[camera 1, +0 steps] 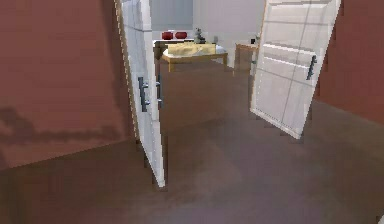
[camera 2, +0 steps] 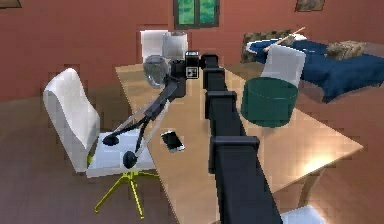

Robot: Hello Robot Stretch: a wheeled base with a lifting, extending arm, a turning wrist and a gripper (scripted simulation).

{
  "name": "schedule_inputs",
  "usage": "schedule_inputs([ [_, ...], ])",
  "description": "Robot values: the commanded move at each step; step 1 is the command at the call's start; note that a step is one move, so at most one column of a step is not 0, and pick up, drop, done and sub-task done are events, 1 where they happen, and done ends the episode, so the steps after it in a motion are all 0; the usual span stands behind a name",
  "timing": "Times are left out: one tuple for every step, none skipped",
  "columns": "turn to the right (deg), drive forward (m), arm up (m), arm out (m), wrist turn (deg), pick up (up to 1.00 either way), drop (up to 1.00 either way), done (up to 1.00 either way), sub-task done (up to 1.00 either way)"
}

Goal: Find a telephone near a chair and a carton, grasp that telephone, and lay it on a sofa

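A: We read our arm as a dark square bar (camera 2: 232, 140), built of stepped box sections.
B: Agreed. At its end we log two small white squares with black marks (camera 2: 194, 57), then the dark blocky gripper (camera 2: 182, 70). We can't resolve its thin fingers.

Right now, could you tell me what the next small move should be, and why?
Probably draw the arm in: the pincer stands farther out along the table than the telephone, which lies flat beside the arm.
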Motion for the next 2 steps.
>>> schedule_inputs([
  [0.0, 0.00, 0.00, 0.00, 45.0, 0.00, 0.00, 0.00, 0.00],
  [0.0, 0.00, 0.00, 0.00, 45.0, 0.00, 0.00, 0.00, 0.00],
])
